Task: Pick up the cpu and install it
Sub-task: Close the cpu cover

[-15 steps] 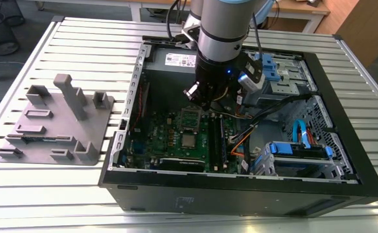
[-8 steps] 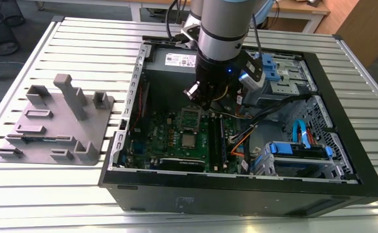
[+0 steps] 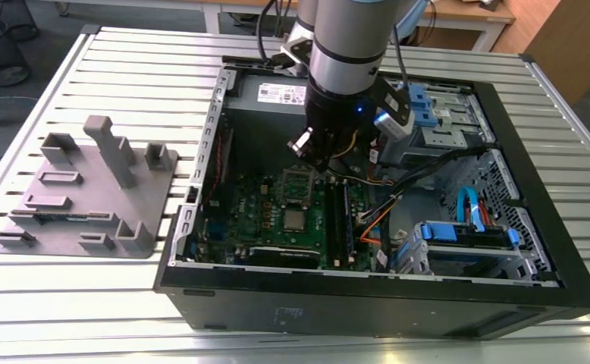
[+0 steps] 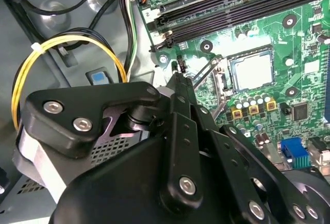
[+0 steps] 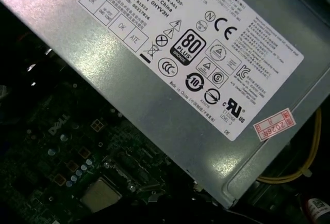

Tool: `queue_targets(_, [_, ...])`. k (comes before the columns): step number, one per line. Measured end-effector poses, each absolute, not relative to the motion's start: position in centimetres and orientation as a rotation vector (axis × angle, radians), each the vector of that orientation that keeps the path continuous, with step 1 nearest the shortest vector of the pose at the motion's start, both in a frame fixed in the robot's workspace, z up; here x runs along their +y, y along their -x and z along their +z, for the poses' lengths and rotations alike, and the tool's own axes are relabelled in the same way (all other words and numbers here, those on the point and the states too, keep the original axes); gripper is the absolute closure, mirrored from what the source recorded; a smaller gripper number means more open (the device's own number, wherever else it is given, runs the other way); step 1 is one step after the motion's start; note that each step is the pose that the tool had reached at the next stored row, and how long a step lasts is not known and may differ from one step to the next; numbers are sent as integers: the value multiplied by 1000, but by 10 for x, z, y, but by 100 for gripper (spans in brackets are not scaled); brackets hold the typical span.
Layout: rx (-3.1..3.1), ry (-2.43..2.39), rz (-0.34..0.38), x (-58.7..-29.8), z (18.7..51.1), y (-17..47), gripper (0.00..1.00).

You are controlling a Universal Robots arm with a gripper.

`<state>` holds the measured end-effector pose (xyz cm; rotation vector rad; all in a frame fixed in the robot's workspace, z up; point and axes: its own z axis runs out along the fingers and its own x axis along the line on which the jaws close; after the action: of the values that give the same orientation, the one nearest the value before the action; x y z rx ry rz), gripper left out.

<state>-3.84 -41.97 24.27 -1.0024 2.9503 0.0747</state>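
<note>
The arm reaches down into an open computer case (image 3: 204, 152) lying on a slatted bench (image 3: 103, 61). The pincer (image 3: 310, 152) hangs above the green board (image 3: 265, 205), near the upper end of the socket (image 3: 297, 199). The cpu (image 3: 295, 221) sits in the socket, silver top up, apart from the pincer and below it in the exterior view; the socket's metal frame stands swung open just beyond it. In the second wrist view the cpu (image 4: 252, 70) lies flat in its socket with the black pincer linkage (image 4: 178, 131) in the foreground, the fingers drawn together with nothing between them. In the first wrist view the cpu (image 5: 100, 194) shows dimly under the grey power supply (image 5: 170, 95). A grey plastic holder (image 3: 83, 197) rests on the bench at the exterior view's left, close beside the case.
</note>
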Motion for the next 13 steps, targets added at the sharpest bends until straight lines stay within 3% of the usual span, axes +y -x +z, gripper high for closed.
queue_targets(13, [2930,1057,75,-426,243,42,89])
